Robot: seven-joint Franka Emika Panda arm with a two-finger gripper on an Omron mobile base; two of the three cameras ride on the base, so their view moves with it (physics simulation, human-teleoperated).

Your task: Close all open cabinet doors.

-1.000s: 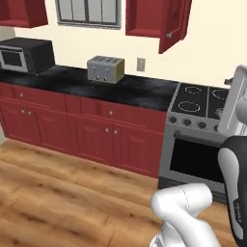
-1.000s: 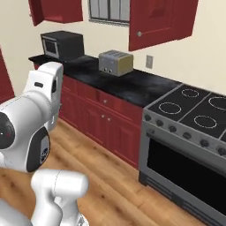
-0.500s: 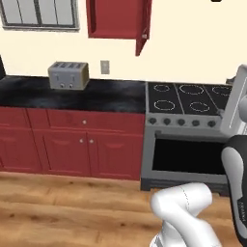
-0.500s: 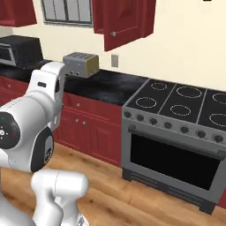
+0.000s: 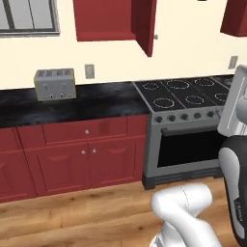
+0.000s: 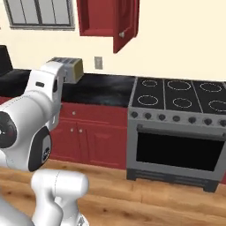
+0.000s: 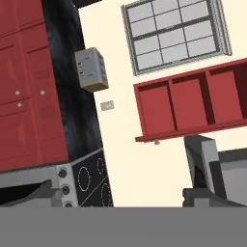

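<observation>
Left base view — one open cabinet door (image 5: pixel 144 24) hangs on the wall above the seam between the black bench (image 5: pixel 72 103) and the stove (image 5: pixel 188 96). Its long axis runs vertical; the panel swings out from the wall toward the room, seen nearly edge-on, with a small knob near its lower right edge. The top of the door and of the cabinet body (image 5: pixel 103 19) beside it is cut off by the frame. One toaster (image 5: pixel 54 83) sits on the bench, one wall outlet (image 5: pixel 89 71) just right of it. A window (image 5: pixel 26 17) is cropped at upper left. Another dark-red cabinet corner (image 5: pixel 236 17) shows at upper right, too cropped to tell whether it is open.

Right base view — the same door (image 6: pixel 125 24) points out toward the camera, outer face showing, knob low on its near edge. The toaster (image 6: pixel 70 68) is partly hidden behind the arm.

Hand view — the scene is rolled sideways. The door (image 6: pixel 125 24) reads as a thin red strip along the open cabinet, which shows three compartments. The gripper (image 7: pixel 120 193) has its jaws wide apart, holding nothing; only the tips show, at the lower edge.
</observation>
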